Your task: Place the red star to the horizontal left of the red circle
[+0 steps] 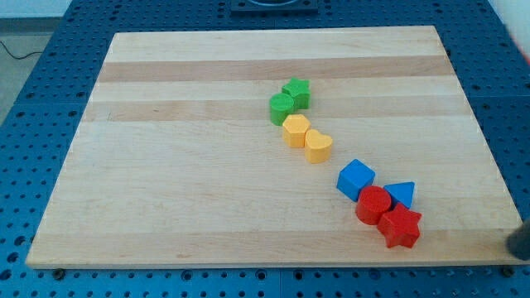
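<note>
One red star (401, 227), my tip unseen

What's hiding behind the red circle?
Behind the red circle, toward the view's top, sit the blue cube and the blue triangle. The circle covers their lower edges. The red star lies in front.
</note>
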`<action>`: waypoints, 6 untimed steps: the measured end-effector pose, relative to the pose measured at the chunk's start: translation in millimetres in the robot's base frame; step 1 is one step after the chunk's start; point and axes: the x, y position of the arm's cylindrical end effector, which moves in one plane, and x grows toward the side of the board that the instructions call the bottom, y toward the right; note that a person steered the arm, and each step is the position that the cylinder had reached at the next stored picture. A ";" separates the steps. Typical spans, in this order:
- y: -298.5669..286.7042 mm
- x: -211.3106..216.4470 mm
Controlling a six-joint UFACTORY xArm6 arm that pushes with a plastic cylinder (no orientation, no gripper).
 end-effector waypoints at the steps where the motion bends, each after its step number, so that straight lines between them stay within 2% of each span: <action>1: -63.4 -2.3; 3: -189.0 -36.5; 4: -196.7 -38.8; 5: -177.9 -39.3; 6: -173.3 -55.5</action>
